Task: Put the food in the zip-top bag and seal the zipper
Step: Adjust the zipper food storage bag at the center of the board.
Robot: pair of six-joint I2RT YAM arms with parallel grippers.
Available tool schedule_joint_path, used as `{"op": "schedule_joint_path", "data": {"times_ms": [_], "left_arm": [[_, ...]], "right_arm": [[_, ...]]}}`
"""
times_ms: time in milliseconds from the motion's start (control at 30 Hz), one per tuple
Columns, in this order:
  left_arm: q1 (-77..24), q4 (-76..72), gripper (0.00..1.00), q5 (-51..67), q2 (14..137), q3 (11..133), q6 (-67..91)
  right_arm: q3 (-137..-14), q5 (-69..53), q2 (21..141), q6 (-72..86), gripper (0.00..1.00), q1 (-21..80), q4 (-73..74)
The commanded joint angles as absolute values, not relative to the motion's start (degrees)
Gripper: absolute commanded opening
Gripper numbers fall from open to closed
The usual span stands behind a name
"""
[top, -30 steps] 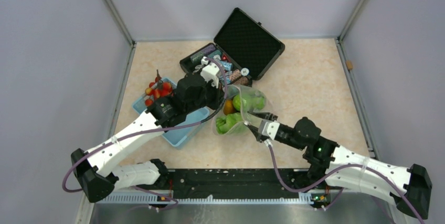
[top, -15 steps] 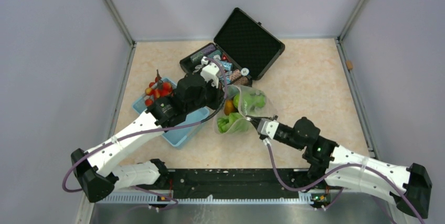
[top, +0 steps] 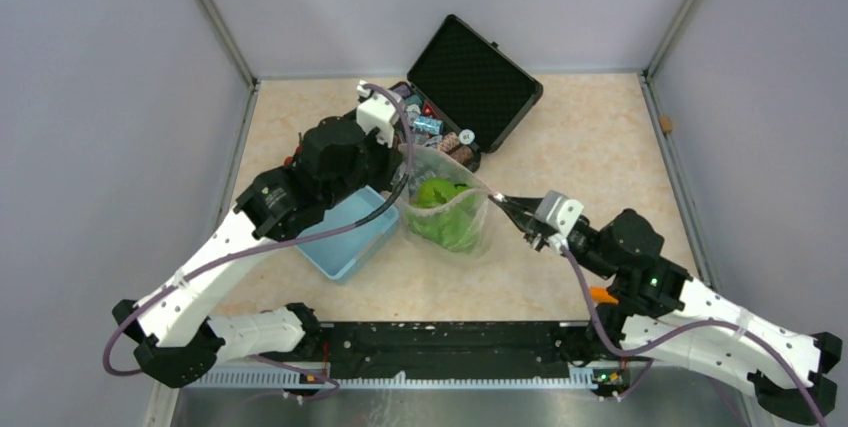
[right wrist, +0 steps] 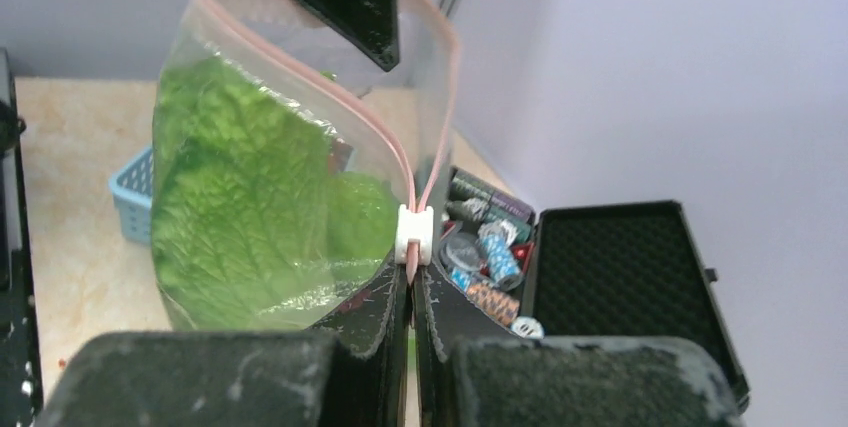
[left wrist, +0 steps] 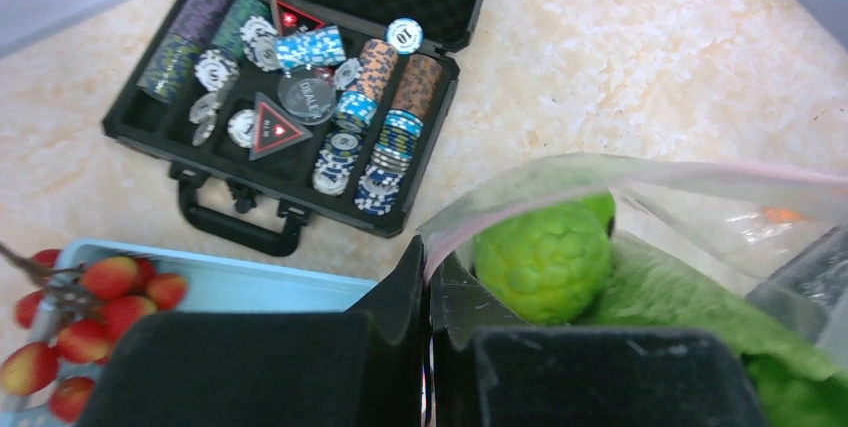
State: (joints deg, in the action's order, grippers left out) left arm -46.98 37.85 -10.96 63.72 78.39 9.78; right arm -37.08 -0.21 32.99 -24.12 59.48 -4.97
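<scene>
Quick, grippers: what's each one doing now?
Left gripper: shut on the bag, at its pink strip.
Right gripper: shut on the bag, beside the white slider.

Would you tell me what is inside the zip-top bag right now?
The zip-top bag holds a large leafy green piece and a bumpy green ball. Whatever lies beneath the leaf is covered.

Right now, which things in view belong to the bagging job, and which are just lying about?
Job: zip-top bag, zipper, green food inside, left claw, right claw.
Lying about: black chip case, blue basket, cherry tomatoes.
</scene>
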Motion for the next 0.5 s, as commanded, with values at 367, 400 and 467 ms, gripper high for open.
{"op": "schedule_joint_path", "data": {"times_ms": [367,400,467], "left_arm": [[-46.6,52.7,0.15,-10.7,63.5,89.8,3.6],[-46.6,52.3,0.2,-9.2,63.5,89.6,3.8],[-46.6,51.5,0.19,-8.0,63.6,88.5,4.2]], "right_arm": [[-45.2,3.5,32.4,-17.0,0.0,59.8,-0.2],[-45.3,2.5,32.8,-16.7,0.0,59.8,-0.2],[-45.3,1.6,33.9,-16.0,0.0,59.8,-0.2]]}}
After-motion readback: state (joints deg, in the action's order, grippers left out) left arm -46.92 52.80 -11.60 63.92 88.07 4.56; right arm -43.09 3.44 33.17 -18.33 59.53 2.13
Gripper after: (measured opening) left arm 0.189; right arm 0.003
